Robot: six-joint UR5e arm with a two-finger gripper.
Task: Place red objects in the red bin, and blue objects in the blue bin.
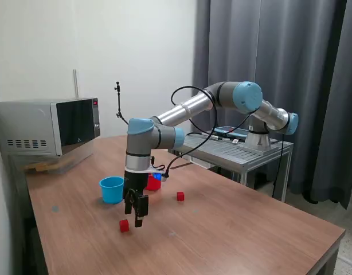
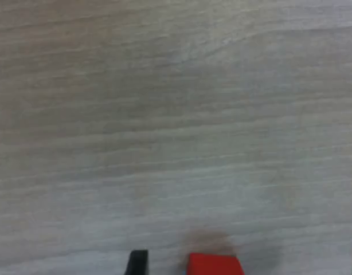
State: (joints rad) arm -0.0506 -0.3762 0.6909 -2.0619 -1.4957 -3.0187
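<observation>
One red cube (image 1: 124,225) sat on the counter (image 1: 233,229) just to the exterior view's left of the empty, spread claw (image 1: 137,220), and in the wrist view it lay between the fingertips (image 2: 138,262), off-center toward one

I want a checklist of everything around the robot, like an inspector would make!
Surface: brown wooden table, bare wood in the wrist view.
Job's things: small red cube beside the gripper; second red cube further back; light blue plastic cup; red plastic cup partly hidden behind the arm, something blue at it. No blue cubes clearly seen.
Clutter: nothing seen.
Grippers: low over the table, fingers apart, holding nothing.
Cables: black cable looping along the arm.
Surroundings: silver microwave, grey metal cart, dark grey curtain.
</observation>
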